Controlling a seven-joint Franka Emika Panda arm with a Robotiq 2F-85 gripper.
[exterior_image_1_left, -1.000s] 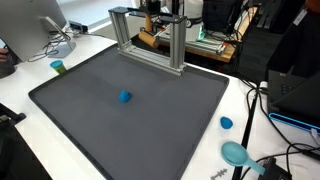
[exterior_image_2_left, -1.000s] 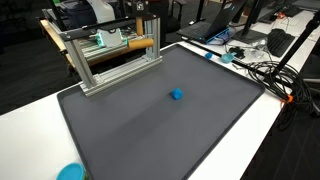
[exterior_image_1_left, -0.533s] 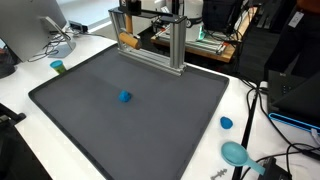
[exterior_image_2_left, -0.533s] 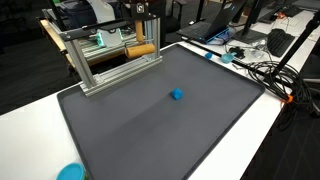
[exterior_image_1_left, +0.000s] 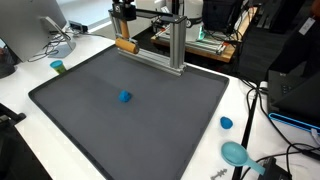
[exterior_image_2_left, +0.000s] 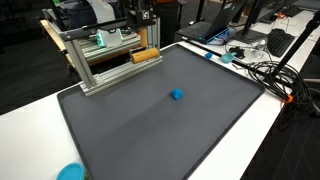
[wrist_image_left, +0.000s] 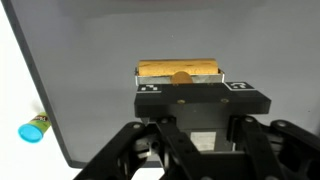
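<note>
My gripper (exterior_image_1_left: 125, 38) is shut on a wooden cylinder (exterior_image_1_left: 127, 45) and holds it level, well above the far edge of the dark grey mat (exterior_image_1_left: 90, 120). It hangs in front of an aluminium frame (exterior_image_1_left: 176, 45) at the back of the mat. In the other exterior view, the gripper (exterior_image_2_left: 141, 15) holds the cylinder (exterior_image_2_left: 146, 57) by the frame's end (exterior_image_2_left: 82, 62). In the wrist view, the cylinder (wrist_image_left: 180, 69) lies crosswise at the gripper (wrist_image_left: 180, 80); the fingertips are hidden by the gripper body.
A small blue block (exterior_image_1_left: 125, 97) sits mid-mat, also in the other exterior view (exterior_image_2_left: 176, 96). A teal cup (exterior_image_1_left: 58, 67) stands on the white table beside the mat, also seen in the wrist view (wrist_image_left: 33, 130). A blue lid (exterior_image_1_left: 227, 123) and a teal bowl (exterior_image_1_left: 236, 153) lie nearby. Cables run along one edge (exterior_image_2_left: 265, 72).
The gripper has carried the wooden cylinder out from the frame and toward the mat's middle. The blue block has not moved.
</note>
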